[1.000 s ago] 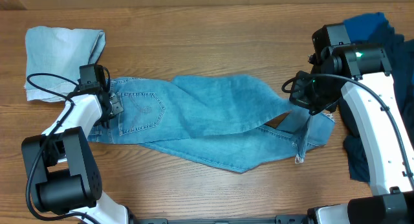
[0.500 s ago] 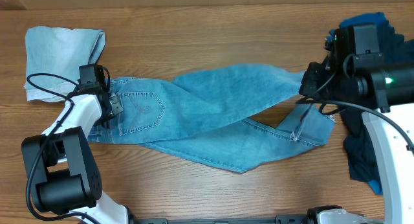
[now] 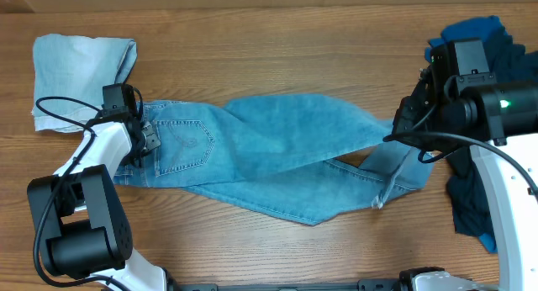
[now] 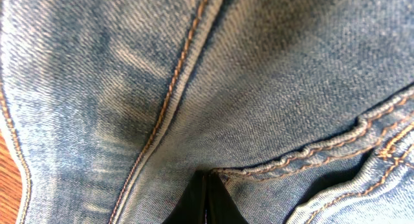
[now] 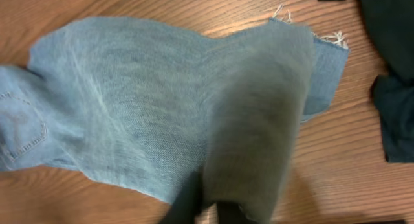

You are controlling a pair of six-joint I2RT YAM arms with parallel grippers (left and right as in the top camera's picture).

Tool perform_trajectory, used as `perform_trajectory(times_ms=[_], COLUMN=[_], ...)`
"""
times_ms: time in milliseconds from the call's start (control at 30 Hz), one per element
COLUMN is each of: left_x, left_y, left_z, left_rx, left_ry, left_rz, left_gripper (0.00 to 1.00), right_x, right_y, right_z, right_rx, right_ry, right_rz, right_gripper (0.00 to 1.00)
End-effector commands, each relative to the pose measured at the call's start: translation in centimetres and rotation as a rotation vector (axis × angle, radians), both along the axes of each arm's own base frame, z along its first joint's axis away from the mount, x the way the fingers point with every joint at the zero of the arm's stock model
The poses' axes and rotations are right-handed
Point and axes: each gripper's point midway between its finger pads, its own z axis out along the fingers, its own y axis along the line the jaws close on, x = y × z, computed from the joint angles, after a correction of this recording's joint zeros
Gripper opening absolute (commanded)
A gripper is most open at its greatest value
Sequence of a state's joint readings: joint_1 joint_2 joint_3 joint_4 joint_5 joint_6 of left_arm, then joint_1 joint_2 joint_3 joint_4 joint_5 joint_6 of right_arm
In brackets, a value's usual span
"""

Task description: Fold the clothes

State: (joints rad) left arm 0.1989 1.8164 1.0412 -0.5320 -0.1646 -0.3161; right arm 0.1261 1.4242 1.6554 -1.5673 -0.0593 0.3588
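Observation:
The light-blue denim jeans [image 3: 277, 152] lie across the middle of the table, waist to the left, legs crossing toward the right. My left gripper [image 3: 145, 140] is shut on the jeans' waist by a stitched back pocket; the left wrist view shows its closed fingertips [image 4: 207, 201] pinching denim at a seam. My right gripper [image 3: 403, 127] is opening, letting go of the lifted jeans leg end; in the right wrist view the leg [image 5: 259, 120] hangs blurred before the fingers [image 5: 210, 208]. A frayed hem [image 5: 326, 39] lies on the wood.
A folded paler denim piece [image 3: 80, 68] lies at the back left. A pile of black, navy and royal-blue garments [image 3: 483, 114] sits at the right edge under my right arm, also in the right wrist view [image 5: 391, 68]. Bare wood [image 3: 252, 240] runs along the front.
My right gripper carried the jeans leg up and rightward, then came slightly down and left; the upper leg now drapes fuller across the lower one. The left arm has not moved.

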Motion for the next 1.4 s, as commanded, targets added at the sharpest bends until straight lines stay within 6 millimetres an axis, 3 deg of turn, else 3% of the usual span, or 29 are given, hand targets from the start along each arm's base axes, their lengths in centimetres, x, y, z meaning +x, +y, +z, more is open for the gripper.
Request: perform_trajectory(times_ms=[0,67,200,233,267,367,433,533,600,633,733,867,1067,1233,1367], left_x=[-1.6,-1.8,-1.8,-1.8,-1.8,-1.8,-1.8,-1.8,-1.8,-1.8,-1.8,-1.8,-1.8,-1.8,-1.8], left_y=[-0.7,-0.7,-0.7,-0.7,-0.7,-0.7,-0.7,-0.7,-0.7,-0.7,-0.7,-0.7,-0.7,-0.7,-0.7], left_z=[-2.0,-2.0,-2.0,-2.0,-2.0,-2.0,-2.0,-2.0,-2.0,-2.0,-2.0,-2.0,-2.0,-2.0,-2.0], left_rx=[-0.054,-0.055,-0.055,-0.055,-0.055,-0.055,-0.056,-0.056,-0.056,-0.056,-0.056,-0.056,-0.056,-0.056,-0.056], left_ry=[0.067,0.075,0.077,0.077,0.077,0.077,0.076,0.076,0.076,0.076,0.076,0.077,0.076,0.076,0.076], left_rz=[0.021,0.021,0.021,0.021,0.021,0.021,0.021,0.021,0.021,0.021,0.021,0.021,0.021,0.021,0.021], left_gripper=[0.04,0.04,0.04,0.04,0.04,0.04,0.04,0.04,0.04,0.04,0.04,0.04,0.04,0.04,0.04], right_x=[0.2,0.7,0.8,0.4,0.1,-1.0,-0.9,-0.1,1.1,1.3,1.3,0.4,0.1,-0.2,0.5], right_y=[-0.9,-4.1,-8.2,-8.9,-8.1,-8.4,-9.8,-10.6,-11.3,-11.3,-11.2,-11.8,-13.4,-12.4,-11.7], right_z=[0.6,0.8,0.6,0.0,-0.9,-4.7,-7.9,-10.7,-13.4,-14.6,-19.4,-23.4,-24.2,-25.6,-26.1], right_rx=[-0.059,-0.162,-0.172,-0.154,-0.070,-0.045,-0.034,0.068,0.097,0.105,0.158,0.152,0.067,0.108,0.099], right_ry=[-0.035,-0.056,-0.046,-0.023,0.006,0.104,0.121,0.060,0.040,0.058,0.199,0.352,0.367,0.353,0.340], right_rz=[0.036,-0.103,-0.237,-0.247,-0.193,-0.198,-0.246,-0.165,-0.170,-0.171,-0.197,-0.309,-0.399,-0.392,-0.361], right_gripper=[1.00,1.00,1.00,1.00,1.00,1.00,0.98,0.88,0.73,0.72,0.66,0.62,0.62,0.61,0.54])
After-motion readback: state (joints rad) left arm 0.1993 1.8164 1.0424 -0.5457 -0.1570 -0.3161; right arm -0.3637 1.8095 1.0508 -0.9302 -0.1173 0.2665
